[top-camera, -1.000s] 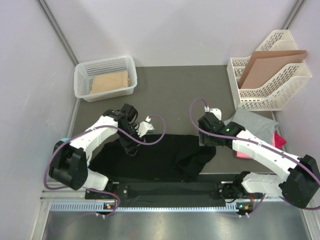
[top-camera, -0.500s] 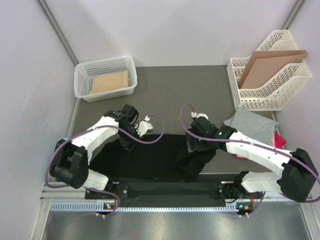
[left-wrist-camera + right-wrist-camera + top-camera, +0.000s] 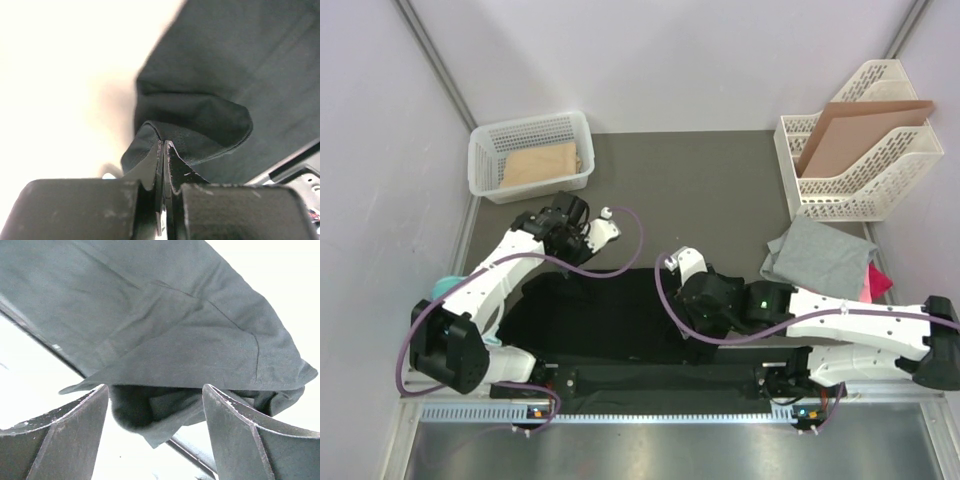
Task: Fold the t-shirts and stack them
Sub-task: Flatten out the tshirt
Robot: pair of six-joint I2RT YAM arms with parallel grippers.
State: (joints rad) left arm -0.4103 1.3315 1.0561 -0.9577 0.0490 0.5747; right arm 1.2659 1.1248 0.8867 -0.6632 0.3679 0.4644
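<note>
Grey tabletop (image 3: 700, 180) between pale walls (image 3: 650, 60) carries the black t-shirt (image 3: 610, 320), left pincer (image 3: 163, 150) pinching its edge, right pincer (image 3: 154, 390) gaping.

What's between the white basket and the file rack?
Nothing. The top view shows only bare grey mat between the basket and the rack.

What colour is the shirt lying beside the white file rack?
The grey shirt is plain grey, clearest in the top external view.

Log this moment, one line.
left gripper: shut on large black cloth t-shirt | right gripper: open over it | grey cloth t-shirt: folded
</note>
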